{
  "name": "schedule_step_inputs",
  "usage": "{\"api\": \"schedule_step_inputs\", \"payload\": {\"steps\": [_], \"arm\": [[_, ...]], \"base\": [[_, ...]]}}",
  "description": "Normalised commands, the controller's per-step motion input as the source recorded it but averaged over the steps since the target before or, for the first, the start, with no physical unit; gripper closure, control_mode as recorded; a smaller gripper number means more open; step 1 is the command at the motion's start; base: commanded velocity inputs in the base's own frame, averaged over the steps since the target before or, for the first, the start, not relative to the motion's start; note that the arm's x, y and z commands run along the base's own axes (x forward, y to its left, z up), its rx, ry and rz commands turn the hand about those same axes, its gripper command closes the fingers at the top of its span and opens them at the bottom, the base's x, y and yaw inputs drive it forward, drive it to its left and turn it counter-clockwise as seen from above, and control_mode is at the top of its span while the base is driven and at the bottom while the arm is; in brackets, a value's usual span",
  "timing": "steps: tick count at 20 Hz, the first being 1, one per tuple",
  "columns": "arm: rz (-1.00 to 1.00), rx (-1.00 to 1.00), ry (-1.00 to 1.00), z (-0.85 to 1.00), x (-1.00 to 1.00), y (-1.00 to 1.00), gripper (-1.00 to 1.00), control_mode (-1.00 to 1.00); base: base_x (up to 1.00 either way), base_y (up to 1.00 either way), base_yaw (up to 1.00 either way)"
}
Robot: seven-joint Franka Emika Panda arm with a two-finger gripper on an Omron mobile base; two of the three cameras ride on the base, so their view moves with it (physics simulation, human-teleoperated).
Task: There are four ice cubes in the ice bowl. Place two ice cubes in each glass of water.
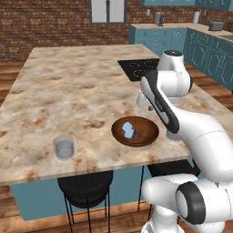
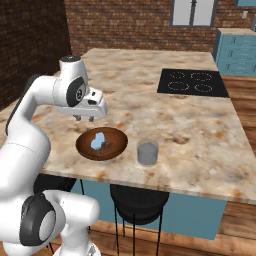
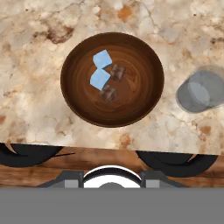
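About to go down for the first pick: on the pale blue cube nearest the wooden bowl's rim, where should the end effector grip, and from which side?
Take the pale blue ice cube from straight above, across two opposite flat faces. The round dark-brown wooden bowl is shallow, so its rim shouldn't block a vertical descent. Avoid the face touching the second pale blue cube.

Arm bent forward, pincer [image 2: 85,119] pointing down, seemingly part-open, empty.

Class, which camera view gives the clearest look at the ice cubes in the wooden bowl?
The hand view: it looks straight down into the ice bowl, so the ice cubes sit unhidden. Both base views see the bowl at a slant, with the cubes as one small pale blue cluster.
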Motion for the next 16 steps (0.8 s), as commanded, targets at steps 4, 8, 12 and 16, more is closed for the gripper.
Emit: {"api": "schedule_step_inputs", "payload": {"steps": [4,8,12,16], "arm": [[0.0,0.0,0.0,-0.07,-0.08,0.0,-1.0,-1.0],[0.06,0.0,0.01,-0.43,-0.06,0.0,-1.0,-1.0],[0.1,-0.02,0.0,-0.43,0.02,0.03,-1.0,-1.0],[0.18,0.0,0.0,-0.25,0.16,0.1,-1.0,-1.0]], "base": [[0.0,0.0,0.0],[0.0,0.0,0.0],[0.0,0.0,0.0],[0.0,0.0,0.0]]}}
